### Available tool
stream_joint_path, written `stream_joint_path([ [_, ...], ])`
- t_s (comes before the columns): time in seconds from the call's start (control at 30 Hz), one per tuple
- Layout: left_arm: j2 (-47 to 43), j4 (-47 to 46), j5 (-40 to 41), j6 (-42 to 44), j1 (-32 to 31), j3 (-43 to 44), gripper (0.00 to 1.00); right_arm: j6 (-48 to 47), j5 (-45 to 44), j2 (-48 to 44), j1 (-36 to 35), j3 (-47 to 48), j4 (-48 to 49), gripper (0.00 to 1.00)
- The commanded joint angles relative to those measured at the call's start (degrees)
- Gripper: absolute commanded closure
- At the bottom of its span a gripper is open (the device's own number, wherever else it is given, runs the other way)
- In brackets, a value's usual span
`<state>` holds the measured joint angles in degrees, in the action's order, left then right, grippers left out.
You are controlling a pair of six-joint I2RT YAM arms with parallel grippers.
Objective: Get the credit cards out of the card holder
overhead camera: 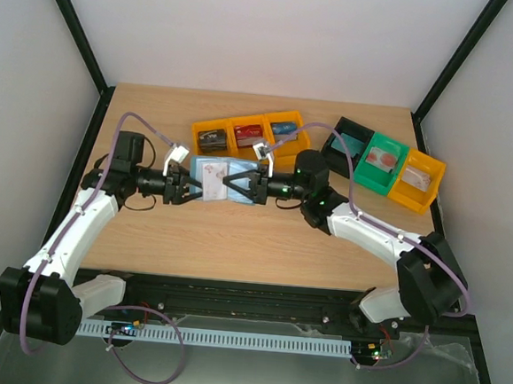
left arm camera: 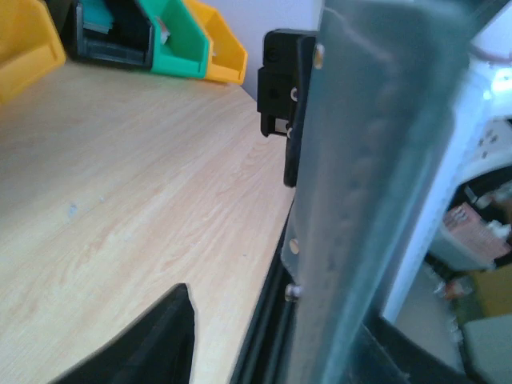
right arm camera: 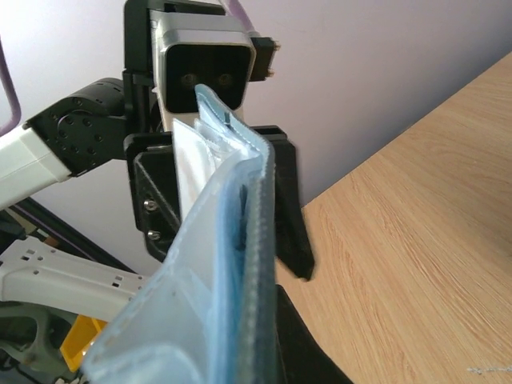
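Note:
The pale blue card holder [overhead camera: 232, 174] is held above the table's middle between both grippers. My right gripper [overhead camera: 242, 187] is shut on its right end; in the right wrist view the holder [right arm camera: 216, 304] fills the bottom, edge-on, beside my black finger [right arm camera: 320, 360]. A white card with red marks [overhead camera: 209, 174] shows at the holder's left end and stands pale [right arm camera: 192, 172] in the right wrist view. My left gripper [overhead camera: 193, 188] has its jaws spread either side of that end. In the left wrist view the holder [left arm camera: 376, 200] is a blurred slab, apart from my finger [left arm camera: 152, 344].
Three joined yellow bins [overhead camera: 249, 118] holding cards stand behind the grippers. A black bin [overhead camera: 347, 146], a green bin [overhead camera: 386, 147] and an orange bin [overhead camera: 416, 197] sit at the back right, also in the left wrist view [left arm camera: 180, 44]. The table edge [left arm camera: 268, 304] runs well away from the left gripper.

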<state>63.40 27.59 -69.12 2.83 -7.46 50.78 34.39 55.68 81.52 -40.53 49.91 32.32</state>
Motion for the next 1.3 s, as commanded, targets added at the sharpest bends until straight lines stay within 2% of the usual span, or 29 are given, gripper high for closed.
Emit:
stream_joint_path([
  [0.0,-0.5,-2.1,-0.5,-0.9,-0.2,0.6,0.66,0.2,0.2,1.3,-0.9,1.7,2.6,0.98],
  [0.07,-0.5,-2.2,-0.1,-1.0,-0.2,0.5,0.87,-0.6,0.3,1.9,-1.0,1.7,1.7,0.92],
  [0.1,-0.6,-2.1,0.5,-1.1,-0.2,0.5,0.95,-1.1,0.1,1.9,-1.0,1.6,1.3,0.84],
  [0.2,-0.9,-0.8,7.9,-1.9,0.3,1.4,0.98,-3.5,-5.2,0.5,-0.1,0.7,-1.4,0.55],
  [0.23,-0.9,0.8,14.4,-1.4,0.4,2.6,0.98,-3.1,-8.0,-0.2,0.6,-0.2,-1.7,0.43],
  [0.3,-0.3,4.6,30.0,1.7,0.1,6.2,0.98,-1.4,-13.7,-1.6,3.6,-2.7,-2.1,0.26],
  [0.4,0.6,7.4,56.7,5.8,-4.3,11.0,0.98,-2.2,-21.1,-2.5,5.7,-3.4,-7.1,0.00],
  [0.5,0.7,7.8,76.0,9.6,-10.9,12.0,0.98,-7.4,-27.5,-3.0,5.8,-1.5,-15.7,0.01],
  [0.6,1.6,7.8,85.6,11.3,-13.2,11.8,0.98,-9.2,-29.4,-4.3,5.7,-1.2,-17.1,0.01],
  [0.7,2.2,7.1,90.9,12.6,-14.9,11.4,0.98,-9.1,-25.1,-5.1,5.7,-1.4,-15.3,0.01],
  [0.8,2.7,7.6,89.6,11.8,-15.6,12.6,0.98,-7.8,-17.6,-4.0,4.0,-1.5,-10.9,0.05],
  [0.83,2.4,8.6,85.3,11.3,-15.6,13.4,0.98,-8.0,-15.5,-3.5,3.1,-1.2,-10.1,0.05],
  [0.9,1.2,9.5,72.0,10.5,-15.1,14.4,0.98,-7.3,-12.7,-2.8,2.2,-1.0,-7.9,0.05],
  [1.03,0.2,12.5,50.3,10.1,-12.0,16.4,0.98,-7.5,-11.6,-3.8,2.3,-1.2,-5.2,0.00],
  [1.27,0.0,18.7,29.6,14.7,-10.5,20.2,0.98,-11.5,-10.7,-7.2,3.8,-1.7,-8.4,0.01],
])
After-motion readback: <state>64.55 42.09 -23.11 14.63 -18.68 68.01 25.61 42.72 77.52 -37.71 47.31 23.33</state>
